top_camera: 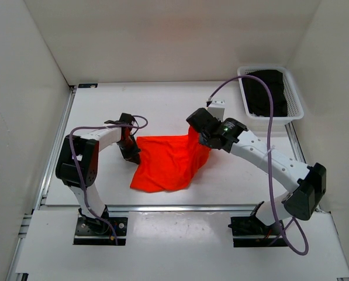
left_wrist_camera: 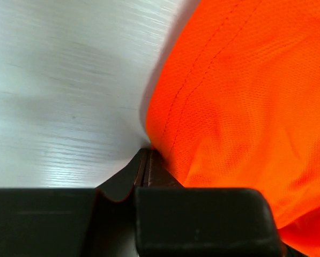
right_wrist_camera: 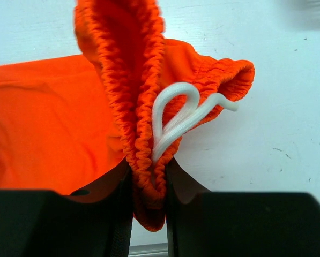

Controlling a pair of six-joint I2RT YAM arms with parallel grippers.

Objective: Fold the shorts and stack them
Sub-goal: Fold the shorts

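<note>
The bright orange-red shorts (top_camera: pixel 168 164) lie spread in the middle of the table between my arms. My left gripper (top_camera: pixel 131 153) is shut on the shorts' left edge; in the left wrist view its jaws (left_wrist_camera: pixel 147 160) meet on the fabric hem (left_wrist_camera: pixel 170 134) at the table surface. My right gripper (top_camera: pixel 202 136) is shut on the gathered elastic waistband (right_wrist_camera: pixel 146 160) and lifts the right corner. The white drawstring (right_wrist_camera: pixel 176 118) loops out beside the waistband.
A white basket (top_camera: pixel 294 96) holding a black garment (top_camera: pixel 266 93) stands at the back right. White walls enclose the table on three sides. A metal rail (top_camera: pixel 162 207) runs along the table's near edge.
</note>
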